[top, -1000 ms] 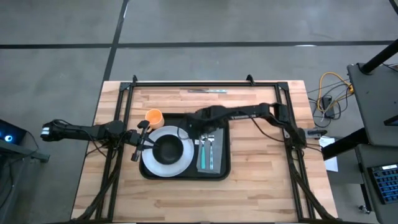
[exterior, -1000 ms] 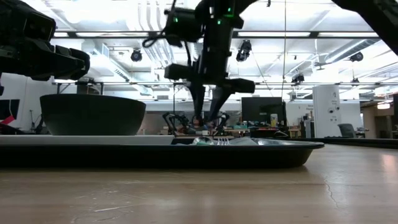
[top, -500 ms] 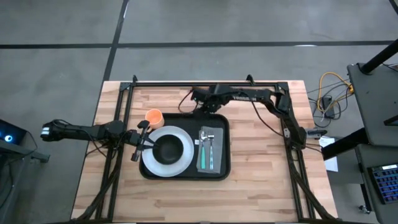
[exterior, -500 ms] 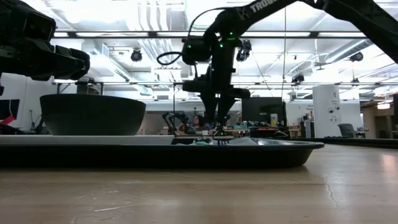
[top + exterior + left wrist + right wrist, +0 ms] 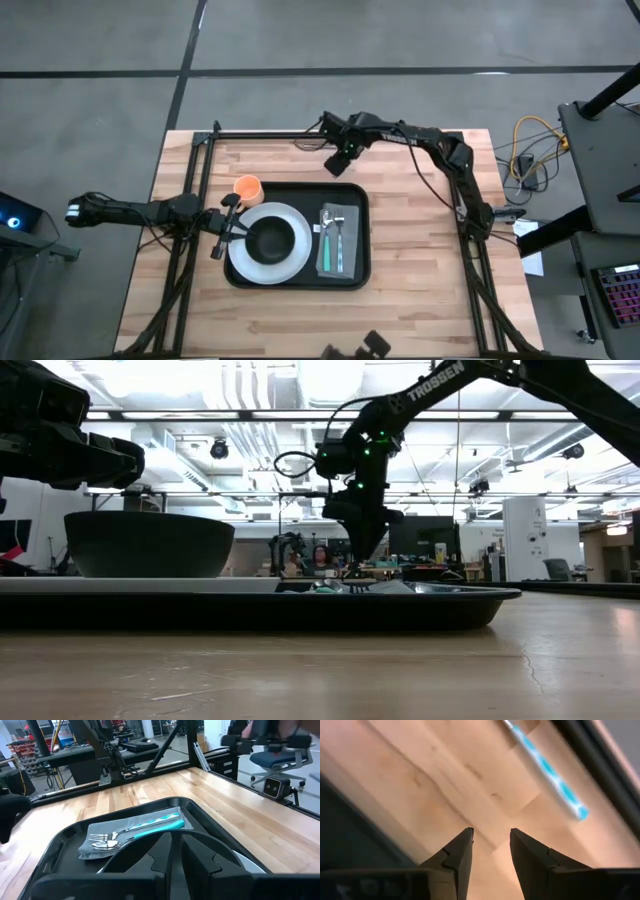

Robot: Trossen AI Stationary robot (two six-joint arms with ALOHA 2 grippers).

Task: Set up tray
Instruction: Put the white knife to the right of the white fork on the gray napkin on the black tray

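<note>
The black tray [image 5: 300, 195] lies mid-table. On it the white plate [image 5: 290, 262] carries a dark bowl [image 5: 268, 240], and a grey napkin [image 5: 335, 262] holds a fork and spoon [image 5: 125, 837]. My right gripper [image 5: 337, 162] [image 5: 491, 832] is open and hovers over bare wood between the tray's far rim and the table's far edge. A teal-handled utensil [image 5: 550, 770] lies ahead of it on the wood. My left gripper [image 5: 226, 228] is shut and waits by the plate's left rim. An orange cup [image 5: 247, 187] stands on the tray's far left corner.
A black frame rail [image 5: 330, 133] runs along the table's far edge, just beyond the utensil, with side rails at left and right. Bare wood lies right of the tray [image 5: 420, 250] and along the near edge. A blurred person and an office chair [image 5: 272, 755] show beyond the table.
My right gripper has left the napkin on the tray and swung toward the table's far edge; it now hangs over the wood beyond the tray's far rim. The fork and spoon stay on the napkin.
</note>
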